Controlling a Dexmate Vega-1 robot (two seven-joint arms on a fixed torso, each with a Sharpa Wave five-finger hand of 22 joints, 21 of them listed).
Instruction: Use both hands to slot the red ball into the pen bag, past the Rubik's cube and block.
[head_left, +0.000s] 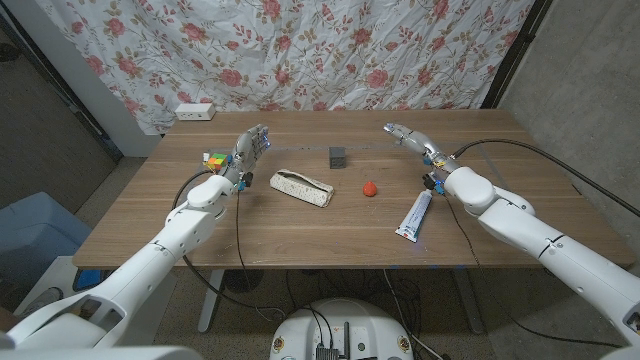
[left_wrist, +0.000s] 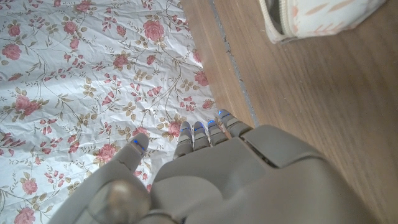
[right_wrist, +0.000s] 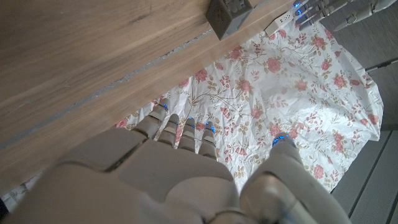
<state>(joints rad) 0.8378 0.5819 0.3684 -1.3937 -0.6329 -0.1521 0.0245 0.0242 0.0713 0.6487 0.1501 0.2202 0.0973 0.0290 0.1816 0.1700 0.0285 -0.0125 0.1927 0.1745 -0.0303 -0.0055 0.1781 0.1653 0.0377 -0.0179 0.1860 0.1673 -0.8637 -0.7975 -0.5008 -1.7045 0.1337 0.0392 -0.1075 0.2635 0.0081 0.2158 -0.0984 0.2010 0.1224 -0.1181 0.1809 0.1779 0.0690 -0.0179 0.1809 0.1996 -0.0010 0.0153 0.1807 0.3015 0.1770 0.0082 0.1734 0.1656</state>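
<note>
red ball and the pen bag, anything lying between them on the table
No. In the head view the wood between the red ball and the pen bag is bare; the dark block sits farther back, off that line.

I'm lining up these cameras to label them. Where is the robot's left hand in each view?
Head view: left hand over the table's left side, by the Rubik's cube.
Left wrist view: its back in the foreground, fingers toward the floral cloth.
Right wrist view: its fingertips at the picture's corner, beyond the block.
Shared landmark: the floral cloth.
</note>
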